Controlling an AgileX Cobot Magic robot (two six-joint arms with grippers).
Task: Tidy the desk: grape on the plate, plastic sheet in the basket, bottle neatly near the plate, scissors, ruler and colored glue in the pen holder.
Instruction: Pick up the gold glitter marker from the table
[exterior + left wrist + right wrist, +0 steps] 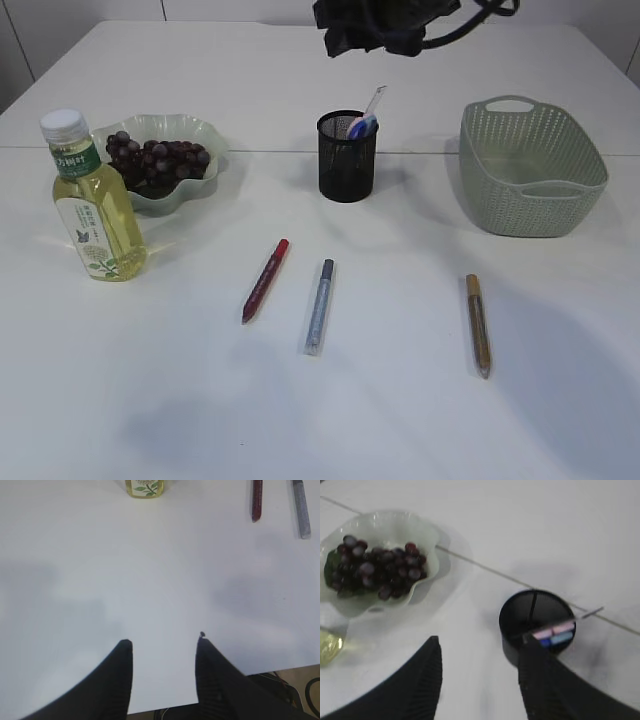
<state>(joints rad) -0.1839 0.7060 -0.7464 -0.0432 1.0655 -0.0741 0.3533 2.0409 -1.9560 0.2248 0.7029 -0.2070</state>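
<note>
Desk (pixel 300 420) is a plain white table, and most of the stuff sits in the back half of it. The basket (pixel 530 180) is the biggest thing, pale green woven plastic, over on the right, with nothing visible inside from this angle. Next down is the plate (pixel 205 135), a wavy-edged light green dish at back left, and the grape (pixel 160 160) bunch is already lying in it, dark purple. Just in front of the plate on its left stands the bottle (pixel 95 205), upright, yellow liquid, white cap, right beside the plate's rim.

The pen holder (pixel 347 157) is the black mesh cup in the middle at the back, with the scissors (pixel 362 125) handles (pink and blue) and a clear ruler (pixel 375 100) poking out of it.

Three colored glue pens lie flat in front, well apart from the holder: red glue pen (pixel 265 280), silver glue pen (pixel 320 305) just beside it, and gold glue pen (pixel 478 325) off to the right.

The right gripper (pixel 480 655) hangs above the holder, fingers parted, holding nothing. The left gripper (pixel 162 645) hovers over the bare near edge of the table, fingers also spread and empty.
</note>
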